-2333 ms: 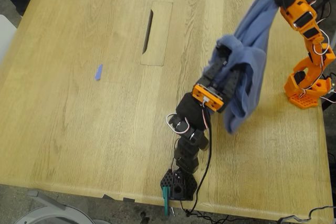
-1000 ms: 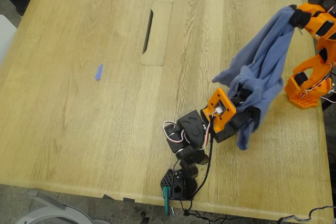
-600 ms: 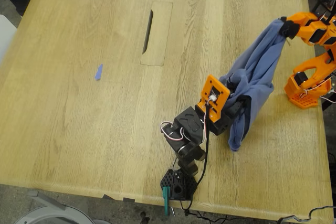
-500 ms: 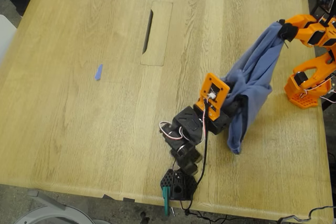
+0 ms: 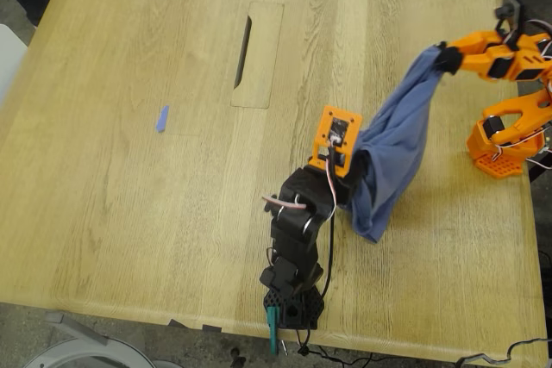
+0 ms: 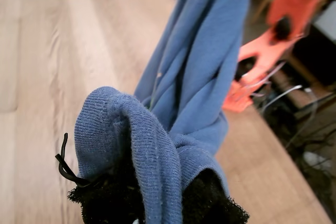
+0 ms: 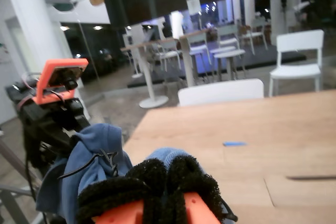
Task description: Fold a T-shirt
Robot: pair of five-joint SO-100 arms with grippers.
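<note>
The slate-blue T-shirt hangs bunched between the two grippers above the table's right part in the exterior view. My first gripper, on the black arm with the orange camera mount, is shut on the shirt's lower bunch; black fuzzy pads pinch a fold of it. My second gripper, on the orange arm, is shut on the shirt's upper end, where a little blue cloth shows above its black pads. A loose tail droops to the table. No print shows.
A small blue strip lies on the wooden table at the exterior view's left. A cable-slot cover sits mid-table. The orange arm's base stands by the right edge and the black arm's base by the near edge.
The orange arm has swung its gripper lower and toward the exterior view's left. The black arm has straightened a little and shifted leftward, and the shirt still hangs between them.
</note>
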